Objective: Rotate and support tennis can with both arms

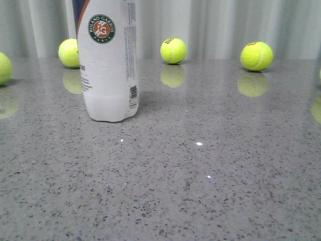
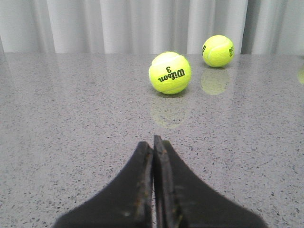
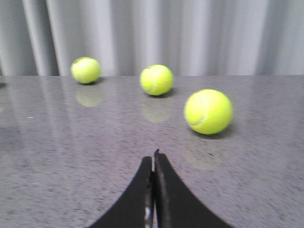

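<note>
The tennis can [image 1: 108,65] stands upright on the grey speckled table at the left of the front view. It is white, with a round green-orange Roland Garros badge and a barcode near its base; its top is cut off by the frame. Neither gripper shows in the front view. My left gripper [image 2: 153,141] is shut and empty, low over the table, with no can in its view. My right gripper [image 3: 154,155] is shut and empty, also low over the table, and the can is out of its view.
Loose tennis balls lie along the back of the table [image 1: 210,191]: one [image 1: 69,52] beside the can, one [image 1: 173,50] in the middle, one [image 1: 257,55] at right, one [image 1: 4,68] at the left edge. A ball [image 2: 170,72] lies ahead of the left gripper, another [image 3: 208,111] near the right one. A pale curtain hangs behind.
</note>
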Available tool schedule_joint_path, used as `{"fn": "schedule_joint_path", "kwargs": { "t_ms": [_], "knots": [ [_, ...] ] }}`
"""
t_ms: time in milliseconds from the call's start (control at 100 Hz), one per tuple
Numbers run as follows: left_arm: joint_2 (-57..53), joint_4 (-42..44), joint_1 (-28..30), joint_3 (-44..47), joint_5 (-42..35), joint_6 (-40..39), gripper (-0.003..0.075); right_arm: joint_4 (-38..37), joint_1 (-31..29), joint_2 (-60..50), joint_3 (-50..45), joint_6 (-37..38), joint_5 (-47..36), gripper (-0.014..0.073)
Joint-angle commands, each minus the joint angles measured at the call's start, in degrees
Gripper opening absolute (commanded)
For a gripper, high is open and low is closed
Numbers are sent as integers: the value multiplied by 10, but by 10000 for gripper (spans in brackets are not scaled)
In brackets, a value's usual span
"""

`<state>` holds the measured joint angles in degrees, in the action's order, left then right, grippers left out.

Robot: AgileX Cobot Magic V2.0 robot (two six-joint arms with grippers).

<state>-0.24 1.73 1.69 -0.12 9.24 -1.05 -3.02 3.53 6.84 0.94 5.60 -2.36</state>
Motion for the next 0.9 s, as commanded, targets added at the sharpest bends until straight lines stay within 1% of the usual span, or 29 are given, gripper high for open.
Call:
{"fn": "schedule_joint_path", "kwargs": {
  "t_ms": [0,60,200,300,890],
  "knots": [
    [-22,-1,-2,26,-45,-7,-21,5,-34,-14,-2,-10,-53,-57],
    [-22,-1,-2,26,-45,-7,-21,6,-50,-32,-15,-10,-57,-57],
    [-22,-1,-2,26,-45,-7,-21,6,-61,-92,-14,-10,-5,-57],
    [-22,-1,-2,26,-44,-7,-21,6,-61,-88,-14,-10,10,-57],
    [-22,-1,-2,26,-44,-7,-21,6,-61,-88,-14,-10,0,-57]
  ]
}}
